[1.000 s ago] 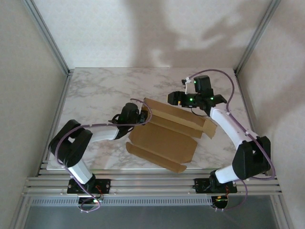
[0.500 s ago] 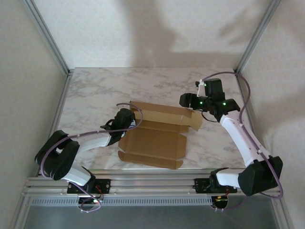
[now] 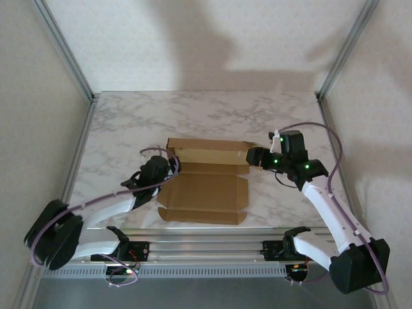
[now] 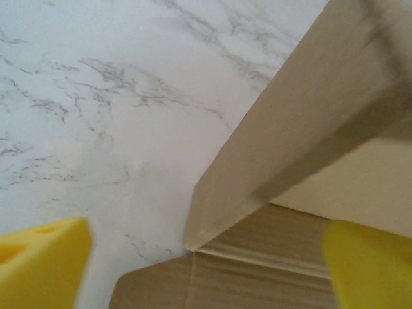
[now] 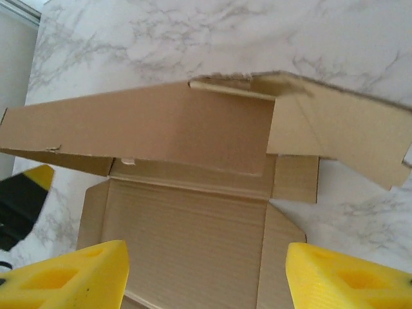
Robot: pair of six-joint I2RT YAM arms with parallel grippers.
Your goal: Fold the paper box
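The paper box (image 3: 203, 195) lies part-folded on the marble table, brown and squared to the near edge. Its base is flat and its long back panel (image 3: 207, 154) stands up. My left gripper (image 3: 171, 170) is at the box's left end, open. In the left wrist view its yellow fingers (image 4: 40, 262) stand wide either side of the box's corner (image 4: 219, 212), gripping nothing. My right gripper (image 3: 253, 157) hovers at the box's back right corner, also open. Its yellow fingertips (image 5: 67, 275) frame the box's base (image 5: 187, 238) from above, and a side flap (image 5: 341, 138) splays out to the right.
The marble table (image 3: 212, 112) is bordered by aluminium posts (image 3: 64, 48) at the back corners and a rail (image 3: 206, 248) along the near edge. Bare tabletop lies behind the box and to its far left.
The box turned from a tilt to square with the table edge and slid a little left. My left gripper opened and let go of its left edge. Both arms drew back toward the near side.
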